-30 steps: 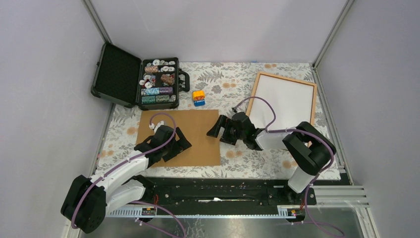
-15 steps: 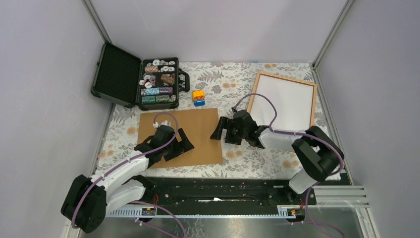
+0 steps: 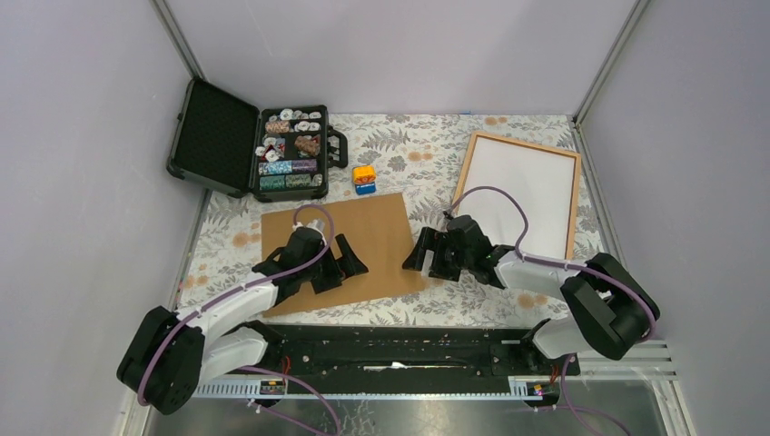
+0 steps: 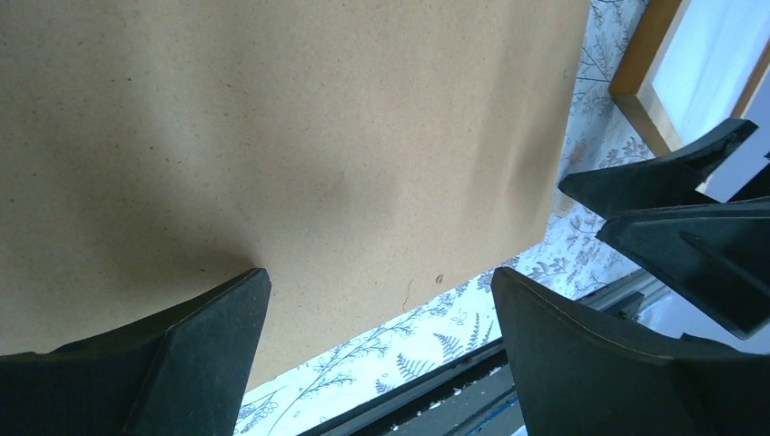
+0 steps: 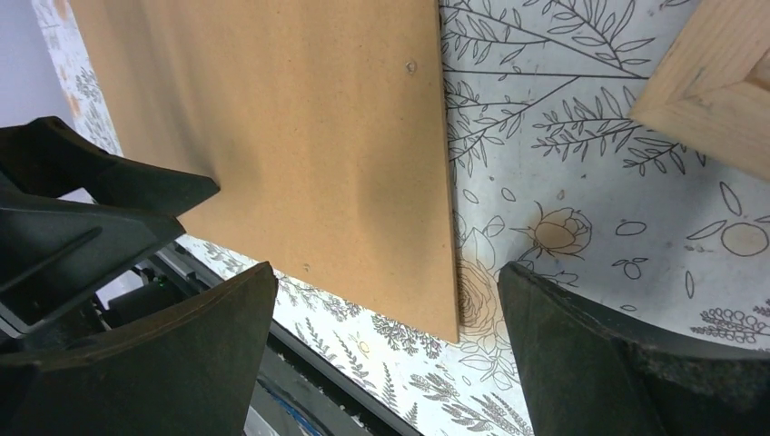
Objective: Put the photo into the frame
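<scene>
The thin light-brown wooden picture frame [image 5: 717, 91] lies far-right on the surface, long axis running away from the arms. The white rectangular sheet [image 3: 522, 191] filling it is judged the photo, back up. Right jaws, nearer, and left jaws stand fully open, empty, over the plain brown backing board [image 3: 381, 227].

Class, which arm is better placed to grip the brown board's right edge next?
Right: the right gripper, open, hangs at that edge of the board, near the frame; the left gripper hovers over its middle.
</scene>
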Robot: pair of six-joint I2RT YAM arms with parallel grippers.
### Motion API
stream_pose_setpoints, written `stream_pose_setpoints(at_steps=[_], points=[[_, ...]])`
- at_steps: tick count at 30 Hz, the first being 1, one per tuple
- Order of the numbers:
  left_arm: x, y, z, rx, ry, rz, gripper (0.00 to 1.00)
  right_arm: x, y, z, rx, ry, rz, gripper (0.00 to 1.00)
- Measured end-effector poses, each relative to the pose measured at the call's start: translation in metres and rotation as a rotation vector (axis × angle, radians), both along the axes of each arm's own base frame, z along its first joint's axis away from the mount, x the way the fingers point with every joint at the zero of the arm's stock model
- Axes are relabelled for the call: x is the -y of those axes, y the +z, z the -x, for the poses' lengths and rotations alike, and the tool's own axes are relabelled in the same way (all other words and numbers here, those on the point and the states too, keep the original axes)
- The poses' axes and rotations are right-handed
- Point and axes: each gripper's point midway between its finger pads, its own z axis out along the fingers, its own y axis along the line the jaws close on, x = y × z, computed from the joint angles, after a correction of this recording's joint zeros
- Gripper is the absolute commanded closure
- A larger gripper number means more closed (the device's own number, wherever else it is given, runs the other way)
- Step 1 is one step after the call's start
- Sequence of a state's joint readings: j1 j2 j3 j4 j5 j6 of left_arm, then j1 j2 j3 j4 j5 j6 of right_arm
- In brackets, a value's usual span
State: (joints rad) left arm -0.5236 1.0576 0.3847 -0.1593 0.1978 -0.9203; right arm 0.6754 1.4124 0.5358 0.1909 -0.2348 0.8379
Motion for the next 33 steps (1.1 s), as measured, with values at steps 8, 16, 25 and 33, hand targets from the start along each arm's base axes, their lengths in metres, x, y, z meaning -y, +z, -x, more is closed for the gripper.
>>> stream_pose_setpoints(at_steps=[8,16,25,33], points=[[0.023,0.001,-0.001,-0.010,-0.044,0.076,0.02,-0.011,0.003,-0.002,-0.040,-0.003,-0.104,0.08],[0.045,0.004,0.008,-0.019,-0.099,0.126,0.02,-0.017,0.010,0.005,-0.078,0.000,-0.192,0.14],[0.068,0.010,0.018,-0.021,-0.153,0.173,0.02,0.000,0.042,0.021,-0.045,-0.058,-0.243,0.13],[0.101,0.007,0.023,-0.068,-0.217,0.171,0.03,0.014,0.095,0.014,0.140,-0.128,-0.304,0.10]])
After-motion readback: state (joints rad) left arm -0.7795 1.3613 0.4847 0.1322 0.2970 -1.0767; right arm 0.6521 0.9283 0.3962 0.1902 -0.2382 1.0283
